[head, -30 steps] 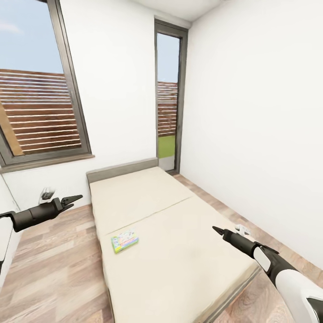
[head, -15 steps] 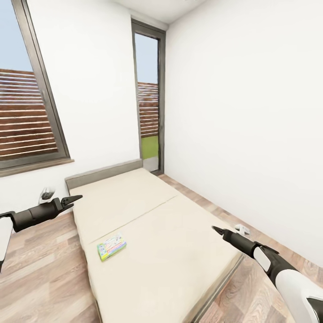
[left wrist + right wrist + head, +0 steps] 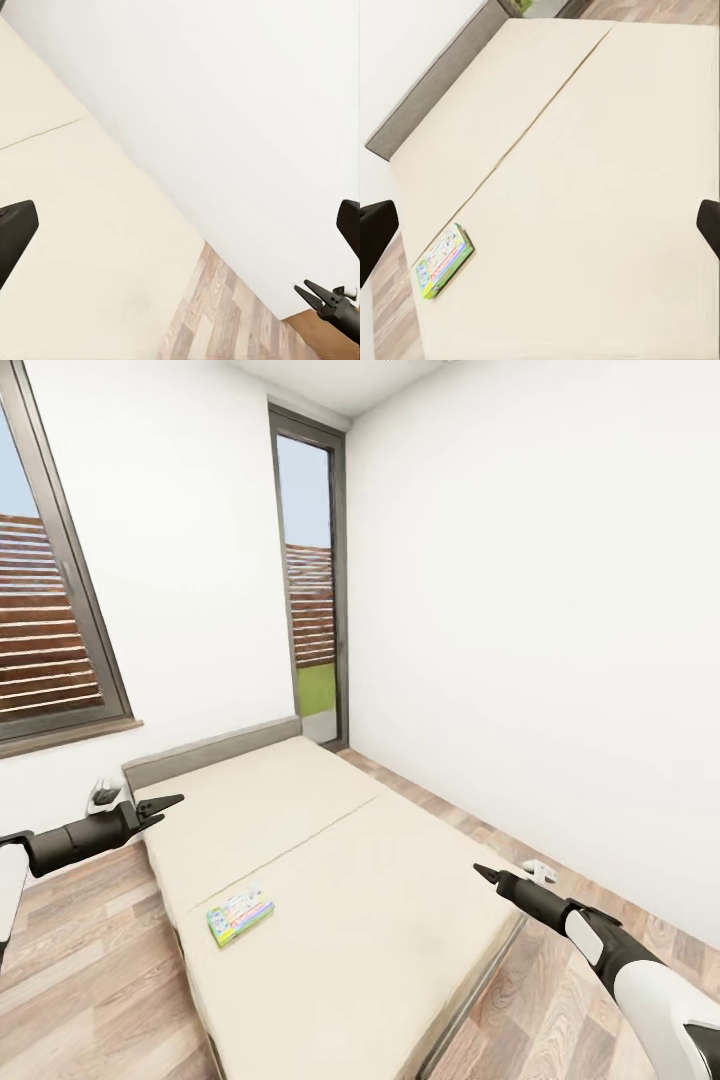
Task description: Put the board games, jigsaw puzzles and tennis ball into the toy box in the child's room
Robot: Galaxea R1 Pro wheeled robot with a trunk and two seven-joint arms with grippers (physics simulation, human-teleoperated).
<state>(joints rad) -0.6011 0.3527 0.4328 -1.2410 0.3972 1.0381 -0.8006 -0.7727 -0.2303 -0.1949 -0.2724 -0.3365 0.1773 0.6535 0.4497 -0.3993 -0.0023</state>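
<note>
One colourful flat board game (image 3: 240, 916) lies on the beige bed (image 3: 350, 860), near the bed's left edge; the right wrist view has it too (image 3: 442, 261). My left gripper (image 3: 168, 807) is open and empty, its fingers showing over the bed's far left corner, well away from the game. Over the bed's right edge my right gripper (image 3: 482, 874) is also open and empty, far to the right of the game. Its black fingers (image 3: 375, 229) stand wide apart at the edges of the right wrist view. In the left wrist view the right gripper (image 3: 319, 294) points over the floor.
A grey headboard (image 3: 215, 750) closes the bed's far end against the white back wall. A tall glass door (image 3: 310, 580) stands in the far corner and a large window (image 3: 50, 620) at the left. Wood floor (image 3: 90, 970) runs along both sides of the bed, with a white wall close on the right.
The camera has turned to the right, so bed, window and door have slid left in the picture. Both arms hold the same pose and the board game lies where it was.
</note>
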